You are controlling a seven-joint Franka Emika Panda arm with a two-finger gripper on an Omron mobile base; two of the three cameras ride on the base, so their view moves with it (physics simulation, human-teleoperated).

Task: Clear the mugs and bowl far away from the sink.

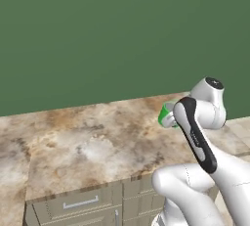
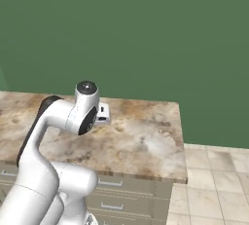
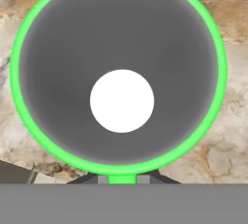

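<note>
A bright green mug [image 1: 166, 114] hangs just above the marbled counter [image 1: 97, 142], half hidden behind my arm's wrist. In the hand view I look straight into the mug [image 3: 121, 34]: a green rim, a grey inside and a white bottom. My gripper [image 3: 122, 179] is shut on the mug's handle, and its dark fingertips [image 3: 85, 180] peek out at either side of it. In the right base view the arm's wrist covers the mug. The bowl and the sink are out of view.
The brown marbled counter [image 2: 146, 136] ends at a right edge [image 2: 181, 136], with tiled floor [image 2: 214, 185] beyond it. Grey drawers [image 1: 80, 203] run under the counter's front. A green wall [image 1: 97, 34] stands behind.
</note>
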